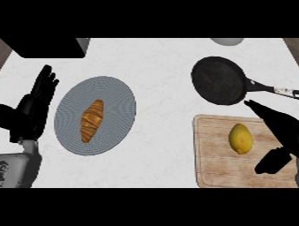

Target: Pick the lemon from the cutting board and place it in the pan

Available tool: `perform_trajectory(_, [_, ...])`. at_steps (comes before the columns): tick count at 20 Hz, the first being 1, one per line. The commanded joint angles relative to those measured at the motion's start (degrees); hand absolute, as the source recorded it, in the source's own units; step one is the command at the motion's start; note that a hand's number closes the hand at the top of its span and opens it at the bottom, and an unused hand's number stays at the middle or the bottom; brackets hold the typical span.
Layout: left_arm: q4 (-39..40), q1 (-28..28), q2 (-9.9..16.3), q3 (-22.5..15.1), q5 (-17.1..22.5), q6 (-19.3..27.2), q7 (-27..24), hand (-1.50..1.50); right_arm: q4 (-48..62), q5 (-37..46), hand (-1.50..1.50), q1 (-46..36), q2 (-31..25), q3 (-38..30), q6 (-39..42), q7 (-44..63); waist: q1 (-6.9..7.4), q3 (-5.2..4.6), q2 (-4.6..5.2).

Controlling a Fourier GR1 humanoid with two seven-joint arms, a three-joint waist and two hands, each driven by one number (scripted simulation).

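While the lemon (241, 138) lies free on the wooden cutting board (213, 170) at the lower right of the frame, the right robot hand (287, 132) sits just to its right, fingers straight and thumb spread, holding nothing and not touching the fruit. Above the board, the black pan (218, 80) rests on the white tabletop (158, 66), handle pointing right. At the left, the left robot hand (31, 108) rests open, fingers up, beside a grey plate (116, 92) bearing a croissant (91, 120).

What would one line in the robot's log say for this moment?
stage: reaching | lemon: on cutting board | pan: holds nothing | right hand: open beside lemon | left hand: open, resting at left
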Motion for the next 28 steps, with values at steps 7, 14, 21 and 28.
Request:
perform_trajectory(7, [-0.7,0.3,-1.9,0.8,-1.9,-1.2,-0.1,0.00,7.2,4.6,-1.50,-4.2,2.3,-2.5,3.3,-3.3,0.03,0.00,0.00])
perform_trajectory(14, [0.1,-3.0,-0.9,3.2,-1.6,-2.3,3.3,0.00,6.3,9.8,-1.50,-2.8,5.5,0.5,4.1,-1.1,-0.13,0.00,-0.02])
perform_trajectory(21, [1.6,-2.9,-1.6,3.8,-1.5,-3.8,1.2,0.00,16.8,12.2,-1.50,-5.9,6.6,-0.6,3.3,-6.4,-0.02,0.00,0.02])
perform_trajectory(28, [1.5,-1.2,-3.0,2.8,-3.7,-2.6,-0.6,0.00,15.4,13.3,1.50,-6.0,6.2,2.0,3.5,-13.3,-0.02,0.00,-0.01])
